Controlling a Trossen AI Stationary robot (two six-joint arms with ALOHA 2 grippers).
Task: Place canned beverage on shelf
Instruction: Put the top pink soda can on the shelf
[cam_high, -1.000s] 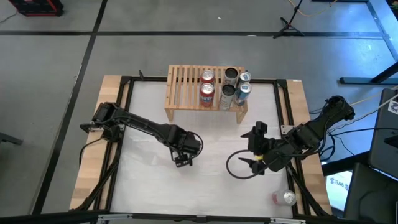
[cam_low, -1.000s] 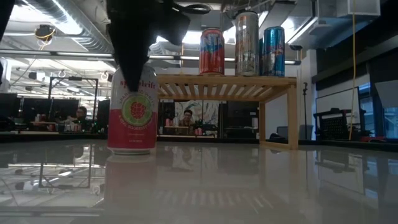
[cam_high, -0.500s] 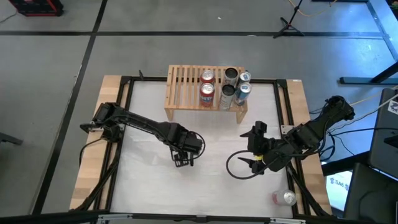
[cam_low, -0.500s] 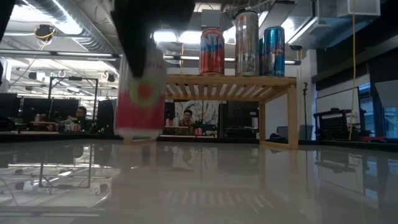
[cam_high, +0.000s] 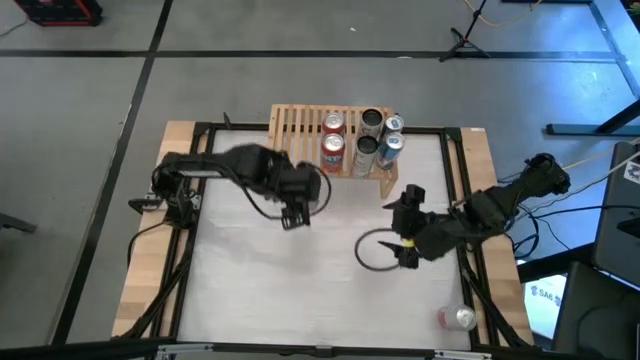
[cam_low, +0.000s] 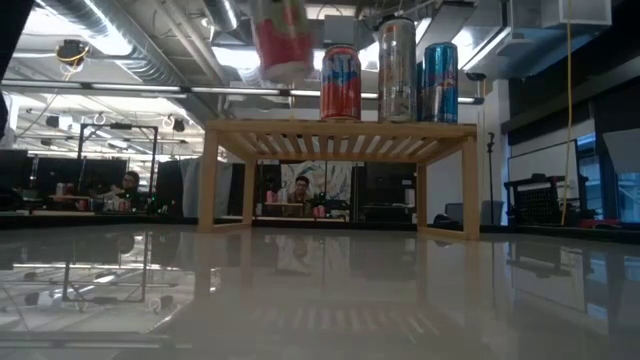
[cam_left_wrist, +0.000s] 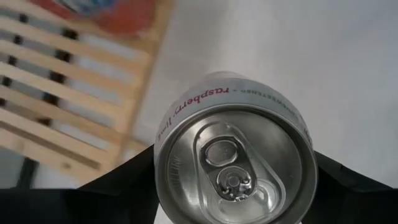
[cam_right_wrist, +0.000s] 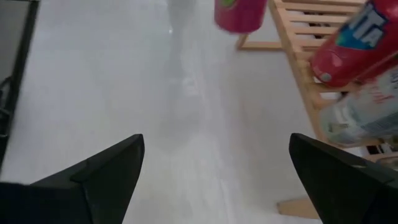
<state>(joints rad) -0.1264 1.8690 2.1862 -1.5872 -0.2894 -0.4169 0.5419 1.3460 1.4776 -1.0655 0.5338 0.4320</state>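
Left gripper: I see it closed on the raspberry can, one dark finger on either side of the can body in the left wrist view; in the high view it sits left of centre, just in front of the shelf's left half.
Raspberry can: I have it held clear of the table; in the low view it shows blurred at the top of the frame, above the level of the shelf top and left of the red can.
Shelf: light-wood slatted rack at upper centre of the high view, at the far edge of the table; I read its left half as bare slats.
Cans on shelf: six on the right half in the high view, two red ones, two silver, two blue-topped at the right end — I cannot separate them cleanly.
Right gripper: I see its fingers spread wide, holding nothing; lower right of centre in the high view, over bare table.
Loose can: stands upright at lower right of the high view, inside the table frame.
Background: people sit at desks in the room behind, seen under the shelf in the low view.
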